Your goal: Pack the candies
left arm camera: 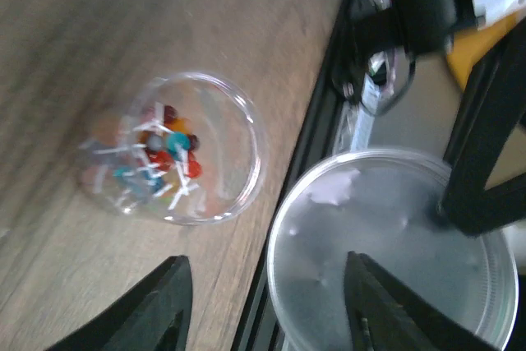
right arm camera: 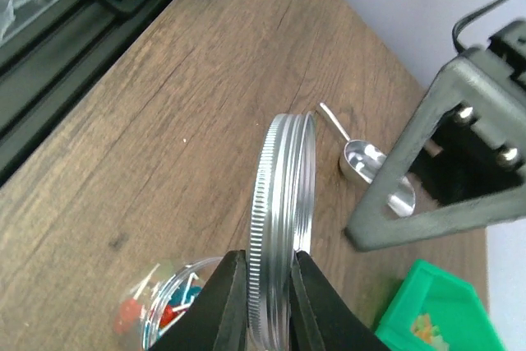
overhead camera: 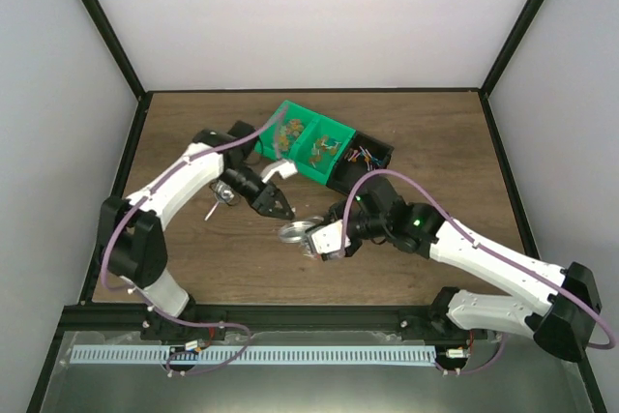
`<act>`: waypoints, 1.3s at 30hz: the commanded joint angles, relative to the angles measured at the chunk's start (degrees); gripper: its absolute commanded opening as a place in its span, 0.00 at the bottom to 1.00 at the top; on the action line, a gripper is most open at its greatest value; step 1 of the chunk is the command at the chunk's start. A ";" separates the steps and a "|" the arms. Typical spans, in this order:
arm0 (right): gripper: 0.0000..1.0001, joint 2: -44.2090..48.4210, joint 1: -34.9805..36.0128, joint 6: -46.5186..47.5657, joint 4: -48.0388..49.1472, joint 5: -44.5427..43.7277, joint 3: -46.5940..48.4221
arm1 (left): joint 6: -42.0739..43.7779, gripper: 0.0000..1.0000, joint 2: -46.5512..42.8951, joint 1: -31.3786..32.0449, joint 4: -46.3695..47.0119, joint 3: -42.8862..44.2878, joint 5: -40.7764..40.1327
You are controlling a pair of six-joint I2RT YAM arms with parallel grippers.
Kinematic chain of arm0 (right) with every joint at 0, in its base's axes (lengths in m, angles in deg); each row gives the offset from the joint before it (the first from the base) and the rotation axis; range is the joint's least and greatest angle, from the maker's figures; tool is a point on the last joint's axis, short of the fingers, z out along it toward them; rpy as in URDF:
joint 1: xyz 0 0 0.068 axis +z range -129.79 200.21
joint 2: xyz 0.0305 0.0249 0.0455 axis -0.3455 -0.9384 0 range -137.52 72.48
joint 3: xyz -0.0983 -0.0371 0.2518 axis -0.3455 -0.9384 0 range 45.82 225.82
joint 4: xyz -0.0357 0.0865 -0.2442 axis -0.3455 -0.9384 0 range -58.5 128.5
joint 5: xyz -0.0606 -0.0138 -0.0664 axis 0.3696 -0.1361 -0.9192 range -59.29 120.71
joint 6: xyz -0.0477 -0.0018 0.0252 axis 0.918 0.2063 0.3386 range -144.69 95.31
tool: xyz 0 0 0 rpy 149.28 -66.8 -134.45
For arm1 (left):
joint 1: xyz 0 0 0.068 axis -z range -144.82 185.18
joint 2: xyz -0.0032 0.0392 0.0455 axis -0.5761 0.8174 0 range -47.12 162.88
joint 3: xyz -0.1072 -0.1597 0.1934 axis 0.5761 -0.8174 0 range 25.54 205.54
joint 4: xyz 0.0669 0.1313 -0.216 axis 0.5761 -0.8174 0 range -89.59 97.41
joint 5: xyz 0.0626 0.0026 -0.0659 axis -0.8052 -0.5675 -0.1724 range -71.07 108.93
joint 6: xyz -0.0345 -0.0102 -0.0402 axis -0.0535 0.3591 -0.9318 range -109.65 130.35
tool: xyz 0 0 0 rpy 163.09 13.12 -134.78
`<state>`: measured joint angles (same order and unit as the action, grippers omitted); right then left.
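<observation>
**Loose, light candies lie in the cup, with the lid held on edge beside it**

The left hand (left arm camera: 265, 262) is seen spread, with nothing between its fingers, hovering over the desk (left arm camera: 99, 30) just short of the cup (left arm camera: 243, 162). The candies (left arm camera: 168, 150) are found inside that clear cup, which stands upright on the desk below the two hands. They show as a small heap of tiny red, blue, orange and white sweets. Thin white ends stick out among them, but whether these are wrapper twists or sticks cannot be told through the blur.

Each candy is judged very light and hard, and too small and slick to be pinched singly. They are better moved in bulk, by way of the cup. The cup itself is judged thin, light and smooth, easily tipped or squashed. It should be taken by its wall from two opposite sides, with mild pressure.

Further right, the lid (right arm camera: 283, 178), metal with a ribbed rim, is pinched on edge by the right hand (right arm camera: 267, 262). It is held above the desk, near the cup.
</observation>
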<state>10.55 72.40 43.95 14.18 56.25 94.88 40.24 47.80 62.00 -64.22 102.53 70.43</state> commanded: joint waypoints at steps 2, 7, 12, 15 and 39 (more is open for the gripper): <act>0.01 -2.57 -3.33 -22.12 -4.33 6.67 6.41 | -5.14 0.66 -8.36 -10.67 9.89 -1.44 0.68; 0.01 -6.61 -10.71 -42.48 -7.12 21.12 8.37 | -10.49 0.82 -22.12 -15.71 27.32 -8.72 -8.69; 0.01 -11.74 -18.80 -57.23 -5.81 37.91 6.91 | -8.98 0.85 -31.94 -15.71 37.42 -18.64 -10.77; 0.01 -15.13 -20.97 -60.84 -5.21 45.27 6.95 | -6.99 0.85 -34.02 -15.33 37.42 -21.92 -10.78; 0.01 -29.91 -25.24 -75.70 4.30 50.93 2.77 | 9.15 0.87 -38.99 5.94 38.02 -39.63 -25.87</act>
<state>-18.21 48.11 -30.82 17.92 105.69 95.58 48.15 7.19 66.14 -30.10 63.91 46.48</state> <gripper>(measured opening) 0.129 0.869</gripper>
